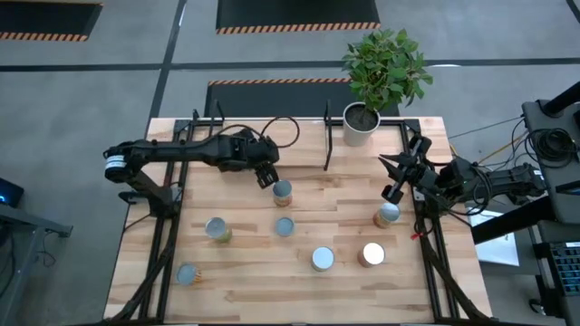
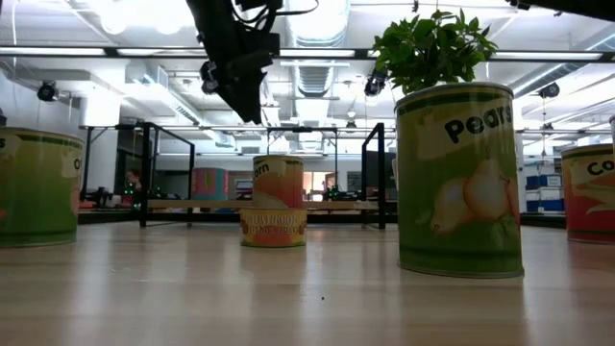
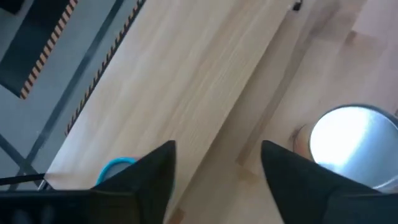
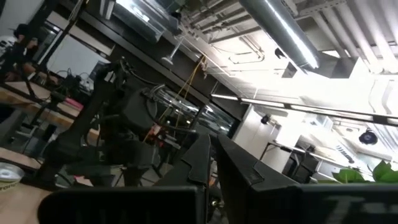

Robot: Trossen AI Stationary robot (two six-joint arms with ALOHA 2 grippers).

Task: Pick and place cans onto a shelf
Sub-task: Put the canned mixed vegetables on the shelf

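Several cans stand upright on their bases on the wooden tabletop [image 1: 236, 290]. One silvery-topped can [image 1: 283, 190] stands just to the right of my left gripper [image 1: 265, 175]. That gripper is open and empty, hanging above the table in front of the shelf [image 1: 258, 145], a low rack of black rods with a light board. In the left wrist view the can [image 3: 351, 143] lies outside the fingers of the left gripper [image 3: 217, 165], apart from them. My right gripper [image 1: 397, 178] is shut and empty near the table's right edge, above another can [image 1: 387, 215].
More cans stand at the table's left [image 1: 217, 229], middle [image 1: 285, 225], near middle [image 1: 323, 259], near right [image 1: 371, 254] and near left [image 1: 187, 273]. A white pot with a green plant [image 1: 361, 122] stands at the far edge, right of the shelf. Black frame rails [image 1: 163, 235] run along both table sides.
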